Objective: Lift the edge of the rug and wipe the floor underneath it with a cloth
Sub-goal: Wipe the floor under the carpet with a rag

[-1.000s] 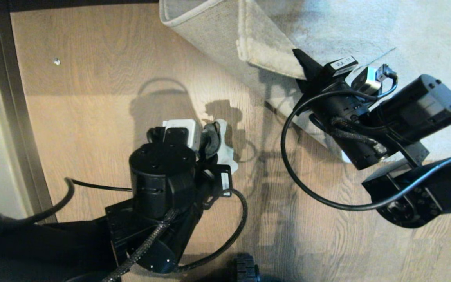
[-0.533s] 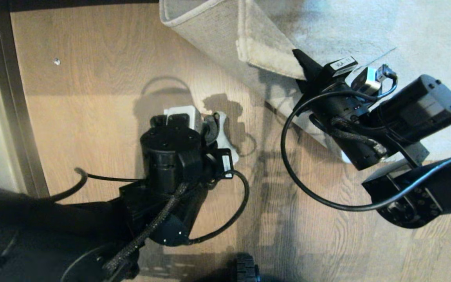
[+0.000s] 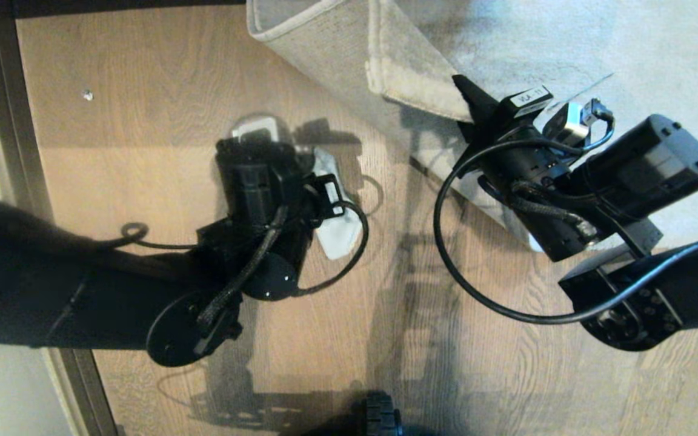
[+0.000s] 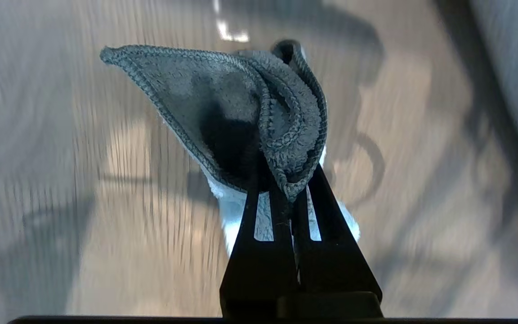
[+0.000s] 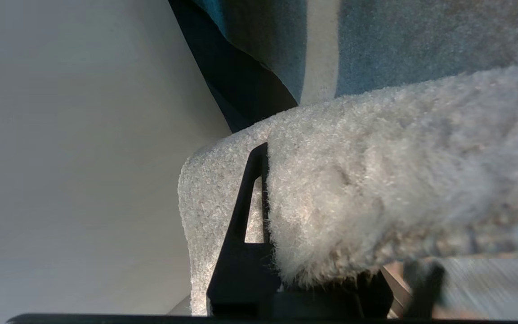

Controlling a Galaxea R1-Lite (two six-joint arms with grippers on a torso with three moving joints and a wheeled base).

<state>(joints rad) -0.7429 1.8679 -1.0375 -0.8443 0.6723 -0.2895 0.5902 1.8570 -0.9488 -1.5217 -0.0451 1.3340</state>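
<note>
The rug edge [image 3: 412, 82] is lifted and folded back, its beige backing turned toward me, with my right gripper [image 3: 469, 102] shut on it. In the right wrist view one black finger [image 5: 246, 211] presses into the fluffy rug edge [image 5: 376, 180]; the other finger is hidden behind the pile. My left gripper [image 4: 281, 175] is shut on the cloth [image 4: 245, 103], which bunches grey above the fingertips and pale blue beneath them. The head view shows the left arm [image 3: 258, 181] low over the bare floor [image 3: 143, 121], left of the rug, with the cloth [image 3: 338, 229] poking out beside the wrist.
A dark baseboard strip [image 3: 19, 151] and a pale wall run down the left side. A small white speck [image 3: 87, 94] lies on the planks at far left. One black wheel [image 3: 379, 418] of my base sits at the near edge. Cables loop from both wrists.
My left arm has swept away from me across the floor, toward the far wall, dragging the cloth along. The right arm and the raised rug edge have held still.
</note>
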